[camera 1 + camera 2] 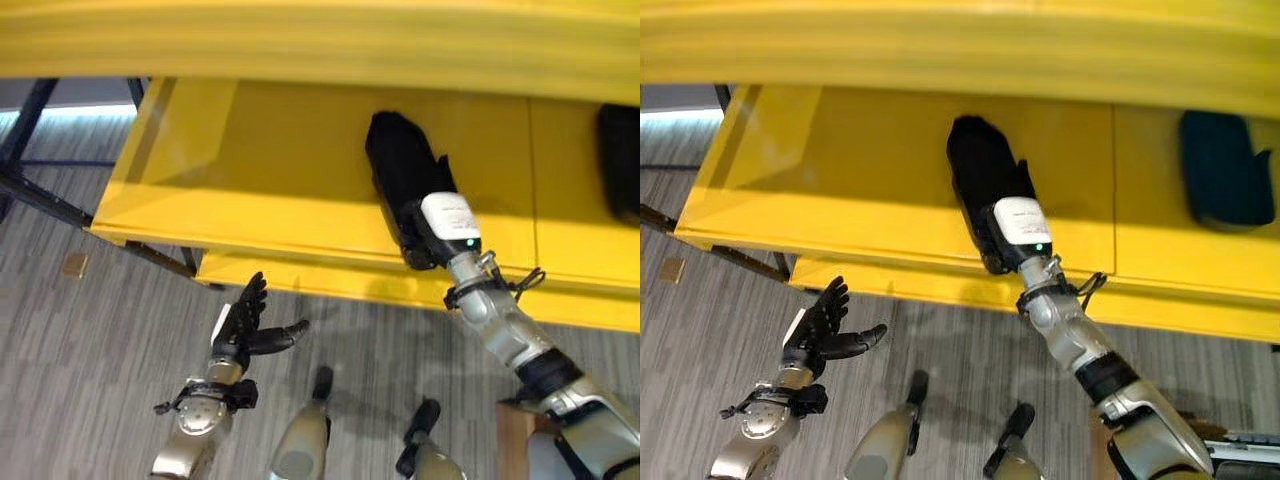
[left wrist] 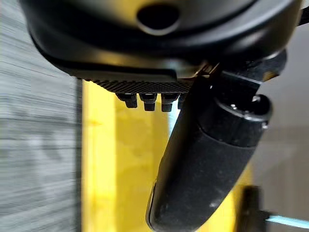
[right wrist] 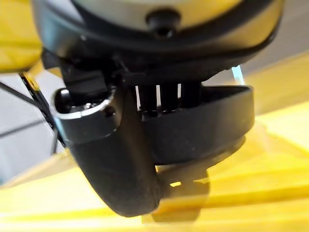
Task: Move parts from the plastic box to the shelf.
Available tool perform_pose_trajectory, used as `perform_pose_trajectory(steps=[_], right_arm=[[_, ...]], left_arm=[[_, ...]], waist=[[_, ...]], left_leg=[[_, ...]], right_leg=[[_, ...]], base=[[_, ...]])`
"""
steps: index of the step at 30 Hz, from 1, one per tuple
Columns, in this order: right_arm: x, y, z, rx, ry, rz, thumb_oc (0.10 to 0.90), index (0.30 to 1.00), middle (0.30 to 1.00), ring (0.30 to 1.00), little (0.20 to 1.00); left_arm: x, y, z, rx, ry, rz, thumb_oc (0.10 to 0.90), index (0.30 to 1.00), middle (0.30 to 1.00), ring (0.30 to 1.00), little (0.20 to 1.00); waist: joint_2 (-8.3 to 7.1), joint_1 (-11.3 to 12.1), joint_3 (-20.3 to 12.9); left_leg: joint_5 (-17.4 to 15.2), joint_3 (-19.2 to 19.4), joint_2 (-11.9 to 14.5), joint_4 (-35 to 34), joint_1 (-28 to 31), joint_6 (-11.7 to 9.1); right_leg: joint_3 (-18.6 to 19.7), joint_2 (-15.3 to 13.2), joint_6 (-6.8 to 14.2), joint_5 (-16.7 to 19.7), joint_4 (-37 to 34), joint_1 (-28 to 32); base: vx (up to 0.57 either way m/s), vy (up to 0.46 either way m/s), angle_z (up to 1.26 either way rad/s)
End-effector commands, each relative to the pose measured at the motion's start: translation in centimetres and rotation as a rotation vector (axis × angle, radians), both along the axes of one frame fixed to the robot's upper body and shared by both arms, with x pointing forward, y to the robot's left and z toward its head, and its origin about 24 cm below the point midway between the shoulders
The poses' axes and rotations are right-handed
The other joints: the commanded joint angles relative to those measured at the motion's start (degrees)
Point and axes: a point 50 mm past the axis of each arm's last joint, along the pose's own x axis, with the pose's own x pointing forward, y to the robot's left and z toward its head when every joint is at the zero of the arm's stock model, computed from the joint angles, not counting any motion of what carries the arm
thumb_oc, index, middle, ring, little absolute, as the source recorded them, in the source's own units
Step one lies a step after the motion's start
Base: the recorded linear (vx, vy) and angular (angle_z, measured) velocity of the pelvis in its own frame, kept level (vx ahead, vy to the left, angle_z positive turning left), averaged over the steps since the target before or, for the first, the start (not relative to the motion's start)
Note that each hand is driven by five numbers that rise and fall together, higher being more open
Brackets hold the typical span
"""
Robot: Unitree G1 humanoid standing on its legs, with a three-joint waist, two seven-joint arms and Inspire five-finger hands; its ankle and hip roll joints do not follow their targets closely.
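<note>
My right hand (image 1: 1005,225) reaches onto the yellow shelf (image 1: 250,180) and is shut on a black curved part (image 1: 978,150). In the right wrist view my fingers (image 3: 169,94) go over the rim of the black part (image 3: 207,125) and the thumb (image 3: 113,159) lies alongside it, just above the shelf board (image 3: 251,193). My left hand (image 1: 240,318) hangs low over the floor in front of the shelf, open and holding nothing. A second dark part (image 1: 1225,175) lies further right on the same shelf board.
An upper yellow shelf edge (image 1: 320,40) overhangs the board close above. Black frame legs (image 1: 30,150) stand at the shelf's left end. A small brown piece (image 1: 73,265) lies on the grey floor, and a brown box corner (image 1: 512,430) shows by my right arm.
</note>
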Motion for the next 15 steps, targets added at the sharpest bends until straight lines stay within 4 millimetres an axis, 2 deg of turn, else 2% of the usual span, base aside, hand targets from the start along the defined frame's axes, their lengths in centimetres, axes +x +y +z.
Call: perform_pose_trajectory(steps=[1,6,15], right_arm=[[0.9,1.0,6.6,0.011,-0.252,0.009,0.400,0.300,0.300,0.300,0.300],[1.0,-0.3,8.0,0.069,-0.311,-0.047,0.400,0.300,0.300,0.300,0.300],[0.8,-2.0,8.2,0.224,-0.361,-0.115,0.400,0.300,0.300,0.300,0.300]], left_arm=[[1.3,-0.9,5.2,-0.016,-0.273,-0.076,0.900,1.000,1.000,1.000,1.000],[1.5,-1.0,5.4,-0.024,-0.285,-0.071,0.900,1.000,1.000,1.000,1.000],[1.6,-0.9,5.4,-0.026,-0.282,-0.060,0.900,1.000,1.000,1.000,1.000]], waist=[[-0.83,0.78,-2.72],[-0.62,-0.13,-1.39],[-0.52,-1.19,-0.61]], left_leg=[[1.28,3.67,0.94,-0.29,-0.64,0.83],[1.16,4.35,1.10,0.34,-1.58,1.03],[1.16,5.37,1.29,0.38,-1.84,1.10]], right_leg=[[1.29,-3.94,2.15,-6.57,8.23,2.22],[2.66,-4.11,2.04,-6.18,8.69,0.33],[3.80,-4.38,2.14,-5.61,9.11,-1.19]], base=[[-0.07,0.035,-0.02],[-0.05,0.021,-0.06],[-0.02,0.010,-0.05]])
